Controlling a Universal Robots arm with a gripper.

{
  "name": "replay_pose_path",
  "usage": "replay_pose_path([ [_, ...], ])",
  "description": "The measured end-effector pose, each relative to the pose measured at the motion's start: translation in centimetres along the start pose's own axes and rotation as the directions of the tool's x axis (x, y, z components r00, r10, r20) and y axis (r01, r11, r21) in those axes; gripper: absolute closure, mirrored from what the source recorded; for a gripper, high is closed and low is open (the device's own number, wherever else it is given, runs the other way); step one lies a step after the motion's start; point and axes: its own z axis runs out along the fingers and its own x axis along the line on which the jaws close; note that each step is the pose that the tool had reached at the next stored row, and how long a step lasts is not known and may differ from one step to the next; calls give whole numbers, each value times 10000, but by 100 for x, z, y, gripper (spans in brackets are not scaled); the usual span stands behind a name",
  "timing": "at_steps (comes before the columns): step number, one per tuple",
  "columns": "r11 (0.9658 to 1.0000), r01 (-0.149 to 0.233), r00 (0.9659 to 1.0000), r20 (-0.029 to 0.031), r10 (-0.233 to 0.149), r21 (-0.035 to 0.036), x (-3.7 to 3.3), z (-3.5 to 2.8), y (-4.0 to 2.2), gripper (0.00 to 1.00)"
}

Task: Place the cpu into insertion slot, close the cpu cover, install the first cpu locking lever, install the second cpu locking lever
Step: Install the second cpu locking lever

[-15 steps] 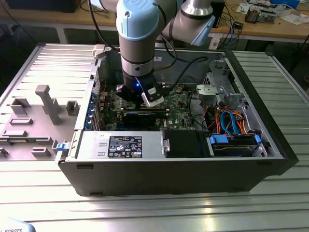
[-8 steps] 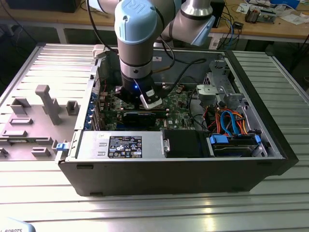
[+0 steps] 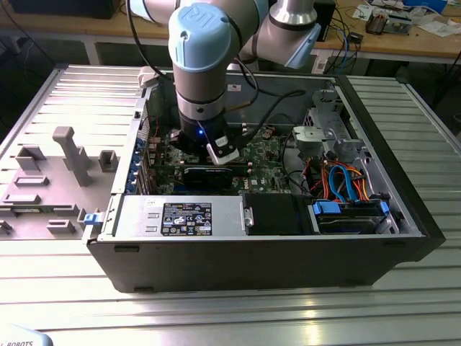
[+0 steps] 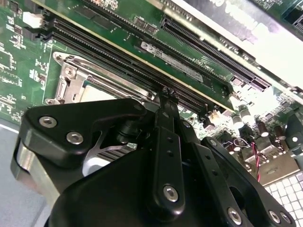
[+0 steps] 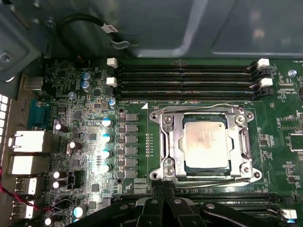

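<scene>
In the first wrist view the cpu (image 5: 206, 144), a dull silver square, lies flat in the insertion slot (image 5: 204, 177) on the green motherboard (image 5: 137, 90). The silvery cpu cover (image 5: 171, 142) lies down around it, framing its top. Thin wire levers run along two sides of the socket (image 5: 199, 108), (image 5: 213, 182); whether they are latched I cannot tell. My gripper (image 5: 163, 194) hovers just off one socket edge, fingers shut together and holding nothing. The second wrist view has the black fingers (image 4: 168, 113) above the cover (image 4: 71, 78) and cpu (image 4: 94, 92).
Black memory slots (image 5: 189, 78) run beside the socket, and a row of capacitors (image 5: 106, 137) stands on its other side. In the exterior view the arm (image 3: 205, 72) reaches into the open computer case (image 3: 403, 209), near a power supply (image 3: 180, 216) and blue cables (image 3: 346, 180).
</scene>
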Motion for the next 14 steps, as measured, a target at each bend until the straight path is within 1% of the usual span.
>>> replay_pose_path([
  [2,10000,0,10000,1,0,-41,9,12,2,89],
  [3,10000,0,10000,2,0,-49,13,15,3,89],
  [9,10000,0,10000,-3,0,-77,43,41,12,89],
  [14,10000,-3,10000,-11,3,-93,50,49,17,89],
])
